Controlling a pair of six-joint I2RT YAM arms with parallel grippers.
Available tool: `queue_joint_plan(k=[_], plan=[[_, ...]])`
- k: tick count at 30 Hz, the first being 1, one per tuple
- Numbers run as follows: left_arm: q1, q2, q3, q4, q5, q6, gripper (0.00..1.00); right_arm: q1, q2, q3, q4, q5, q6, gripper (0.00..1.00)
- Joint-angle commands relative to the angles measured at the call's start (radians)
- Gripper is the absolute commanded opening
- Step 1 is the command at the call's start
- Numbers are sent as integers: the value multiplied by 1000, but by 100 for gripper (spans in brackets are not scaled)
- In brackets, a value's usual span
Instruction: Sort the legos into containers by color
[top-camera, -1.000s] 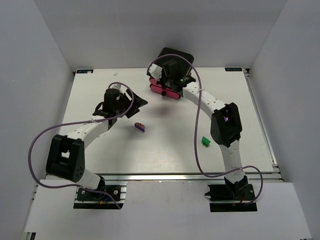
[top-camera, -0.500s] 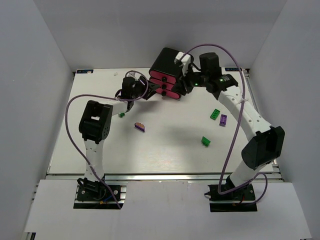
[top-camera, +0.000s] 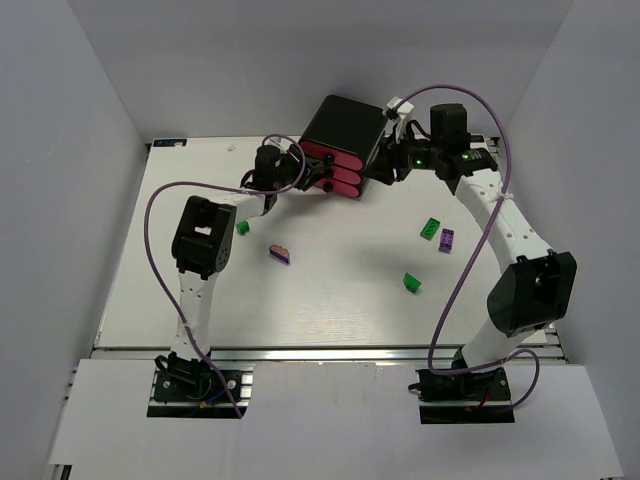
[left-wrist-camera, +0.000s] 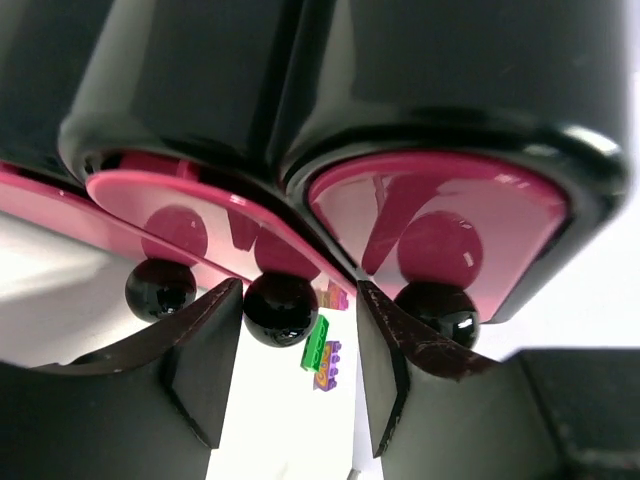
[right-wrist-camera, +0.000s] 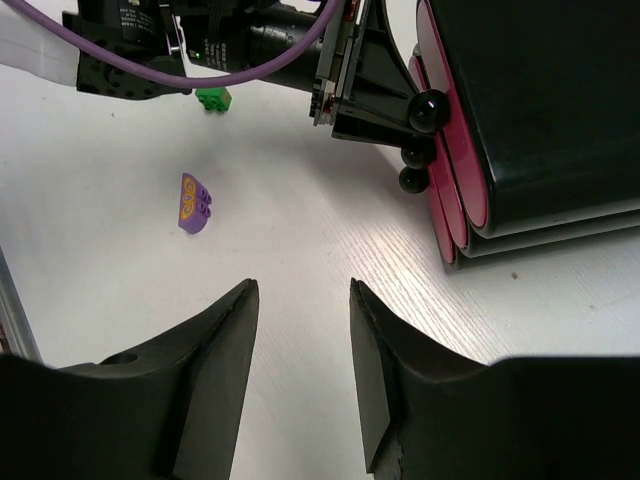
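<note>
magenta drawers (left-wrist-camera: 470, 210), three, black knobs (left-wrist-camera: 434, 312), three, legos (top-camera: 411, 283), five, left hand (left-wrist-camera: 298, 320) parted around middle knob (left-wrist-camera: 281, 308), right hand (right-wrist-camera: 300, 300) released

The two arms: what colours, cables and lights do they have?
The left arm and right arm have white links and black joint blocks. A purple cable loops along each. Claw fingers are black; a green light glows at the right wrist.
</note>
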Motion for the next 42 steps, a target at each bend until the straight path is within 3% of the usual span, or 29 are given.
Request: queue_joint_plan(k=[1, 15, 22, 27, 36, 42], plan=[[-10, -5, 26, 4, 33, -14, 58, -22, -14, -5, 45, -41, 25, 47], [-38, 26, 47, -31, 41, -12, 51, -63, -14, -18, 55, -66, 30, 50], [-47, 34, 56, -34, 41, -11, 38, -80, -24, -35, 50, -66, 27, 53], [-47, -34, -37, -11, 45, 5, 30, -93, -35, -48, 47, -58, 17, 53], [-47, -250, -253, -28, 56, 107, 30, -125, -61, -117, 41, -32, -3, 68], [-47, -275, -318, -21, 58, 94, 38, -137, -63, -136, 32, -16, -16, 72]])
